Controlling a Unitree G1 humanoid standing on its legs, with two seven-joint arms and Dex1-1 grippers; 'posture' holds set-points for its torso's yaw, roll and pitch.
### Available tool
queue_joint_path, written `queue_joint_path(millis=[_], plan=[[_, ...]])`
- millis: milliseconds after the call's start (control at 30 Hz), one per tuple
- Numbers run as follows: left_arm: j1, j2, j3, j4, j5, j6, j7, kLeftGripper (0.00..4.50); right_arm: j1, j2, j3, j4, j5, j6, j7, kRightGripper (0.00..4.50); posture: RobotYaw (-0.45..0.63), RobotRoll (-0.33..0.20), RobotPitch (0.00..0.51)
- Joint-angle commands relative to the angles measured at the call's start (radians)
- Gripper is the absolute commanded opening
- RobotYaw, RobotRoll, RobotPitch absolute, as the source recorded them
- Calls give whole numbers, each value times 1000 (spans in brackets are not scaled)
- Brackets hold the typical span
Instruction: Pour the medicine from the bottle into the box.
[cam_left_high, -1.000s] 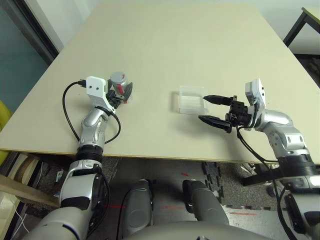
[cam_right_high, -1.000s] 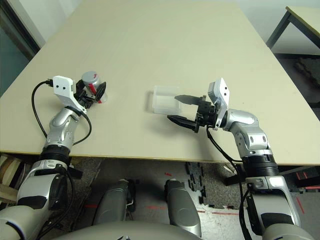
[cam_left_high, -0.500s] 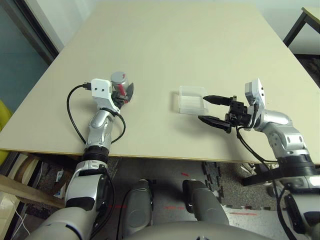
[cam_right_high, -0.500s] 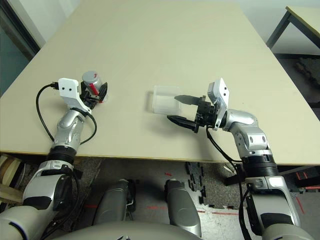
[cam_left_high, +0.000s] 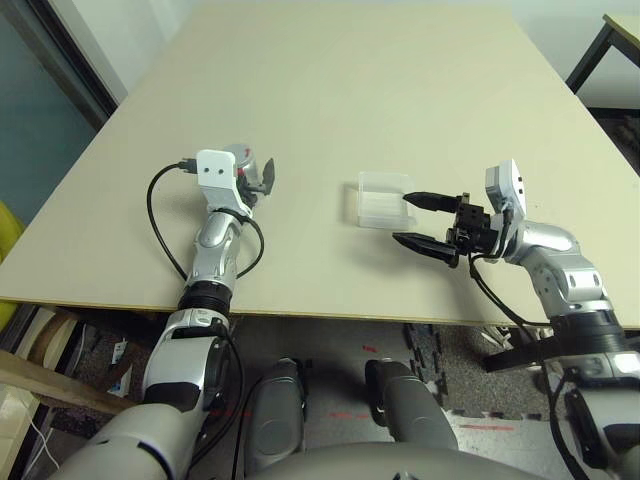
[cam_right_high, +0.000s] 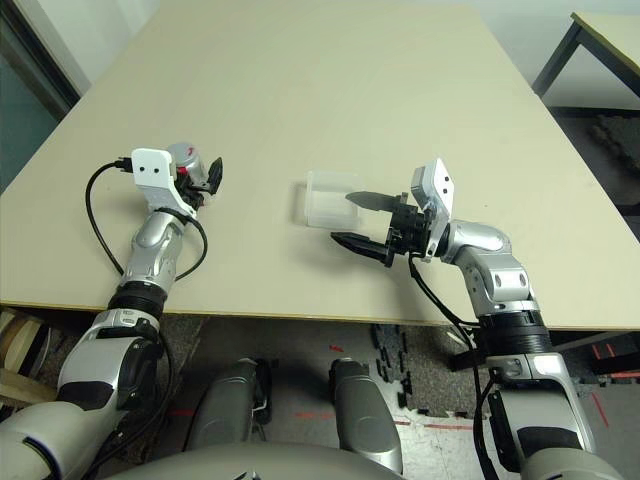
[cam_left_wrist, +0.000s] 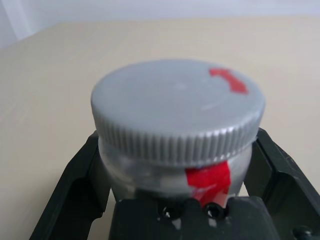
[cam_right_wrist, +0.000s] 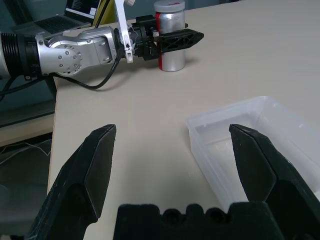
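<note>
1. Step in hand: grasping the medicine bottle (cam_left_wrist: 177, 130). It stands upright on the table (cam_left_high: 400, 90), well apart from the clear plastic box (cam_left_high: 384, 199), and its ribbed grey cap (cam_left_wrist: 177, 107) is on.
2. Left gripper (cam_left_wrist: 177, 170): fingers spread, one on either side of the bottle body below the cap; whether the pads touch the wall cannot be told.
3. A sound grasp probably calls for closing squarely on the body, below the cap, so the cap stays free for removal and the bottle does not tip.
4. Left arm pose: forearm (cam_left_high: 215, 245) reaches forward over the near table edge, gripper roughly level.
5. Right gripper (cam_left_high: 420, 218): fingers spread and empty, pointing across toward the box, one fingertip (cam_left_high: 412, 196) at its near corner; contact cannot be told.
</note>
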Motion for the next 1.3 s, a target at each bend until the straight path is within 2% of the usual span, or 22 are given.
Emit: queue_joint_path(millis=[33,67,167,267,500,600,700,800,900,1100,1300], plan=[[-21,1,-8,41,16,-12,4,4435,6,2,4,-14,-7,-10,-4,4500,-147,0,136],[-25,2,-8,47,17,-13,4,4435,6,2,4,-13,-7,-11,-4,4500,-147,0,136],[-33,6,-7,61,19,-17,0,3895,9,1,3,-13,-7,-14,-4,4500,-150,0,137],[-33,9,-7,61,20,-20,-5,2825,14,1,4,-21,-5,-10,-8,4500,-150,0,139],[-23,20,-14,32,11,1,-57,2815,18,3,3,-32,2,0,-15,4500,-150,0,143],[-15,28,-14,-34,-33,59,-164,2815,8,1,-3,-39,17,23,-17,4500,-150,0,145],[-6,40,-15,-124,-91,160,-280,2815,-12,-7,-16,-44,39,58,-16,4500,-147,0,144],[-1,66,-11,-237,-198,343,-432,2815,-53,-21,-23,-53,68,113,-5,4500,-142,0,139],[-8,104,-16,-286,-249,470,-536,2815,-95,-32,-19,-55,86,160,2,4500,-142,0,134],[-16,184,-107,-324,-237,625,-721,2815,-187,-52,20,-51,75,272,-7,4500,-149,0,124],[-33,178,-155,-326,-237,619,-811,2815,-295,-14,60,8,24,315,-55,4500,-164,0,111]])
